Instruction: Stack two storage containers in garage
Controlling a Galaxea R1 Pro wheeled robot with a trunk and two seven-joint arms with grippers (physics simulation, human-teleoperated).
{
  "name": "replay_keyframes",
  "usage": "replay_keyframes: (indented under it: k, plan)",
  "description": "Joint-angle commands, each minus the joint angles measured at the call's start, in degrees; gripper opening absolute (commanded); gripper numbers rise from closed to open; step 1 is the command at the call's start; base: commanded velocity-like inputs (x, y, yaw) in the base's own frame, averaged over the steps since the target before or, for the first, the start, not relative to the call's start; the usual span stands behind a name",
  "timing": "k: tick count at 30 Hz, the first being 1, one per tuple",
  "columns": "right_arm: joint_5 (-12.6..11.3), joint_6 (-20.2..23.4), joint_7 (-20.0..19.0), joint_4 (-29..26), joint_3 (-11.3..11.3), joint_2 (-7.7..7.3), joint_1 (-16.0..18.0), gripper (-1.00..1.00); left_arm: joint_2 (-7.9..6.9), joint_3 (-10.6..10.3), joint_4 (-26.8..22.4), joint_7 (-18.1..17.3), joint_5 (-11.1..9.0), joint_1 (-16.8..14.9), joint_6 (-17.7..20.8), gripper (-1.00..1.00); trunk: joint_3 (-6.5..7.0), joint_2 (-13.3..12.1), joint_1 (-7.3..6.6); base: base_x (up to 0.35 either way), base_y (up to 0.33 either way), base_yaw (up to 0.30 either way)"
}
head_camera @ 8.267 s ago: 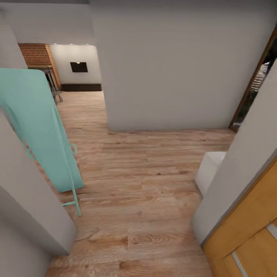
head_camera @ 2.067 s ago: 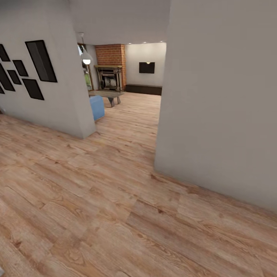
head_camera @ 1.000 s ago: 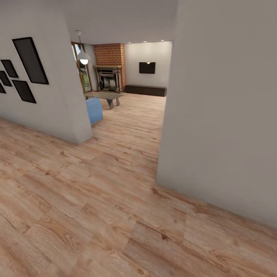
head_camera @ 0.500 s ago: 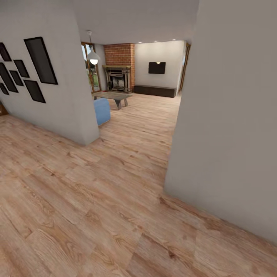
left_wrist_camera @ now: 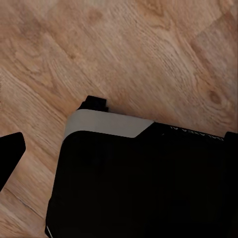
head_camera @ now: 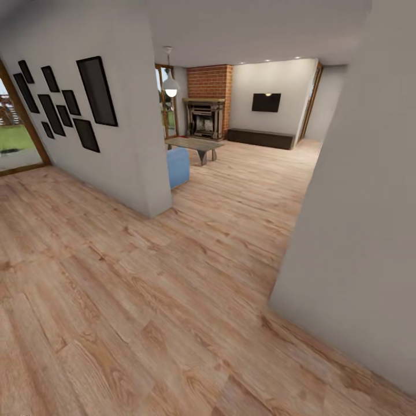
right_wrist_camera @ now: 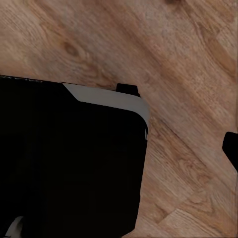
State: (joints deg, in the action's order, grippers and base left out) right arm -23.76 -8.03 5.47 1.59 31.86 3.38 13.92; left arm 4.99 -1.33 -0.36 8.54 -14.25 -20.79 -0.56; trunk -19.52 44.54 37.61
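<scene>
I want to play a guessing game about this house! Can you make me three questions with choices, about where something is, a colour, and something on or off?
1. Where is the fireplace?
A. In the brick chimney at the far end of the room
B. Beside the picture frames
C. Under the TV

2. What colour is the sofa?
A. Red
B. Blue
C. Green

3. Is the hanging lamp on?
A. Off, dark
B. Broken on the floor
C. On, glowing

Answers:
1 A, its dark opening sits at the brick base.
2 B, a blue corner pokes out past the wall.
3 C, its bottom glows white.
</scene>
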Motion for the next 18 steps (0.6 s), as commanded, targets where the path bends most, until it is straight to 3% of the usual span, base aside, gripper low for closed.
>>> replay_keyframes:
  k: [1,6,18]
  plan:
    - [-0.5,-0.3,0.1,0.2,0.5,0.04,0.1,1.00,0.02,-0.2,0.0,0.2,-0.4,0.0,-0.1,1.00,-0.06,0.0,0.04,0.319,0.000,0.270]
    - [-0.5,-0.2,0.1,0.2,0.5,0.04,0.1,1.00,0.02,-0.2,0.0,0.2,-0.4,0.0,-0.1,1.00,-0.06,0.0,0.04,0.319,0.000,0.153]
    - [-0.5,-0.2,0.1,0.2,0.5,0.04,0.1,1.00,0.02,-0.2,0.0,0.2,-0.3,0.0,-0.1,1.00,-0.06,0.0,0.04,0.319,0.000,0.009]
